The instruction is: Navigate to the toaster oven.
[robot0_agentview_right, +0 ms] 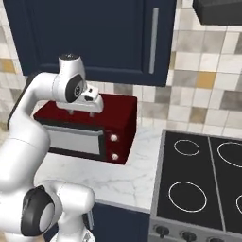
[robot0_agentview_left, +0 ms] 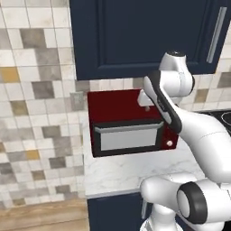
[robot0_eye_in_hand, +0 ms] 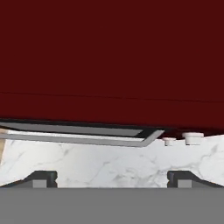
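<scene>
The dark red toaster oven (robot0_agentview_left: 118,110) stands on the white marble counter (robot0_agentview_left: 135,173), against the tiled wall. Its grey glass door (robot0_agentview_left: 128,139) is closed, with a silver bar handle across the top and small knobs at the right. In the right base view the toaster oven (robot0_agentview_right: 116,116) sits left of the cooktop. My gripper (robot0_agentview_right: 80,112) hovers just in front of it, higher than its top, pointing down, open and holding nothing. The hand view looks down on the toaster oven (robot0_eye_in_hand: 112,57), with my gripper (robot0_eye_in_hand: 112,177) spread wide and the fingertips (robot0_eye_in_hand: 41,178) at the bottom corners.
Navy wall cabinets (robot0_agentview_left: 135,36) hang right above the toaster oven. A black cooktop (robot0_agentview_right: 203,175) with ring burners adjoins the counter on the right. The counter ends on the left, where a tiled wall (robot0_agentview_left: 36,113) drops to a wooden floor (robot0_agentview_left: 40,216).
</scene>
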